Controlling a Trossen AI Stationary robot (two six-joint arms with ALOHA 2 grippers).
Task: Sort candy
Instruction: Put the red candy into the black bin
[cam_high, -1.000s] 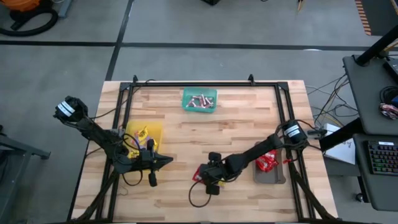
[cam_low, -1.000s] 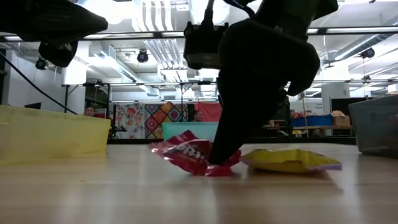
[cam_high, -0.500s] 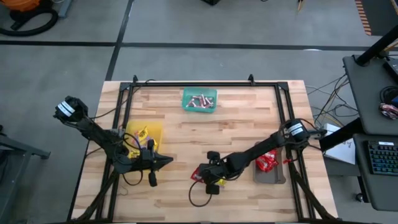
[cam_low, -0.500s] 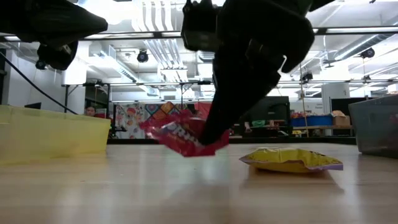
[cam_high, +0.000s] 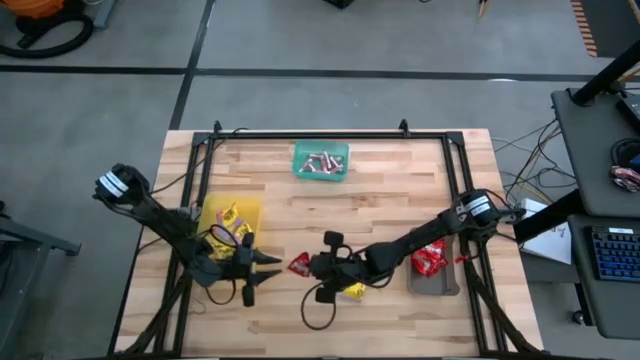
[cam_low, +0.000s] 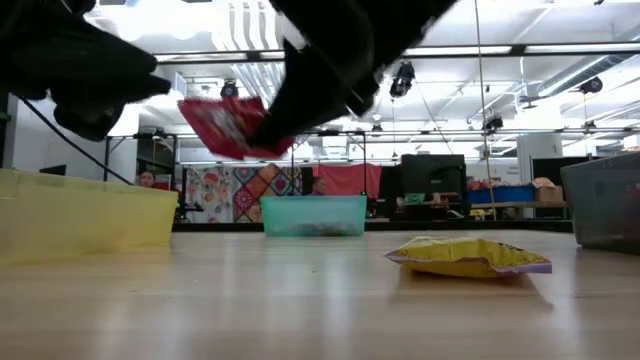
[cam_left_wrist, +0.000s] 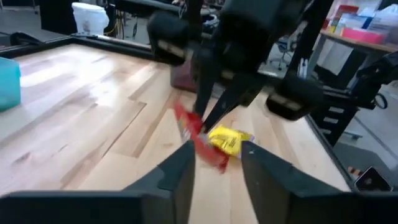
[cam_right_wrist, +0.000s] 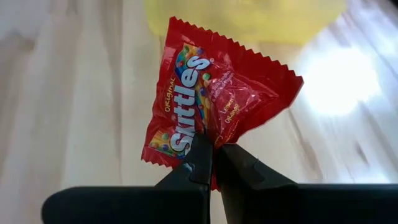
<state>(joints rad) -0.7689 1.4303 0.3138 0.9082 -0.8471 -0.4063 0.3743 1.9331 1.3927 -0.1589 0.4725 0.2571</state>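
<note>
Presently we hold one red packet (cam_right_wrist: 214, 99) aloft, right gripper (cam_right_wrist: 212, 163) pinched shut on it, apparently for the left gripper (cam_left_wrist: 216, 163), fingers apart; yellow packet (cam_low: 468, 256) unsorted.

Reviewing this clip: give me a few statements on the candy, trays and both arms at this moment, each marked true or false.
1. The right gripper has its jaws shut on a red packet. True.
2. That red packet rests flat on the table. False: in the low view it hangs well above the wood.
3. A yellow packet lies on the table. True.
4. The green tray is empty. False: it holds small silvery-pink sweets.
5. The left gripper holds a yellow packet. False: its jaws are open and hold nothing.
</note>
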